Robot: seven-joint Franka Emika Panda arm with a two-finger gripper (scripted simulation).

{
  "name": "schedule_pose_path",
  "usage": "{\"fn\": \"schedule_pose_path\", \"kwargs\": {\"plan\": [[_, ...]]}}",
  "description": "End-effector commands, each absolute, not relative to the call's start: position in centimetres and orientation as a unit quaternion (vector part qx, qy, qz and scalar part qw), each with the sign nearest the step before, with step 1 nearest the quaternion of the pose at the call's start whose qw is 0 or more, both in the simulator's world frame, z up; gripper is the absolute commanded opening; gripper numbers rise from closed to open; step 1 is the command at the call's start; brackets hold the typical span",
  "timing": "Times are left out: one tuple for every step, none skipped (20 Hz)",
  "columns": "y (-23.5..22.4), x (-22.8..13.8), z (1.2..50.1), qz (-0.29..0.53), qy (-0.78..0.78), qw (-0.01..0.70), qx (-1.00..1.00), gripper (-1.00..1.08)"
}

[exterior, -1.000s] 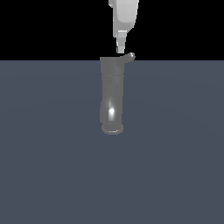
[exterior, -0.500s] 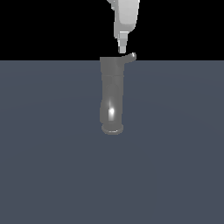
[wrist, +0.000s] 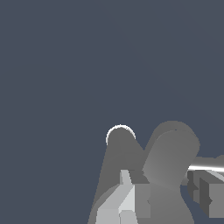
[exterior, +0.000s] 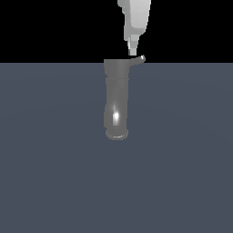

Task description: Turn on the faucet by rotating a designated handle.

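Here the faucet (exterior: 117, 98) stands on the dark grey tabletop (exterior: 50, 173), its glossy body rising toward the far edge, with a small handle (exterior: 139, 59) sticking out near its top toward the exterior view's right. The pincer (exterior: 132, 51) hangs directly above that handle, pointing straight down, its tip just over the lever where it meets the faucet body. That placement suits a push or a grip on the lever: coming from above puts the fingers on either side of it, or against one side, so a sideways sweep would turn it.

In the wrist view one pale finger (wrist: 127, 199) sits close to the faucet's rounded parts and a darker finger block (wrist: 208, 197) lies well apart from it, so the pincer looks spread, holding nothing. A thin bright bar (wrist: 205, 166) near the dark finger may be the handle, but I cannot be sure. Whether a finger touches the lever is too fine to tell. The arm is cut off above, and the handle has swung a little further to the right since the earlier pictures.
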State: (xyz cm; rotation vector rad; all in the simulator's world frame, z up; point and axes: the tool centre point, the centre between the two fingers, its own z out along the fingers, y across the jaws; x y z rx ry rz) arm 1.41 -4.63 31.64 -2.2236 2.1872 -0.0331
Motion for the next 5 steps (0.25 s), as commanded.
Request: {"fn": "schedule_pose_path", "kwargs": {"plan": [[-7.83,1.62,29.96,-0.002,0.717,0.002,-0.697,-1.0],[-8.11,1.85,29.88,-0.001,0.718,0.001,-0.696,-1.0],[-8.37,2.09,29.81,-0.001,0.719,0.001,-0.695,-1.0],[-8.64,2.32,29.73,0.0,0.72,0.0,-0.694,-1.0],[-8.64,2.32,29.73,0.0,0.72,0.0,-0.694,-1.0]]}}
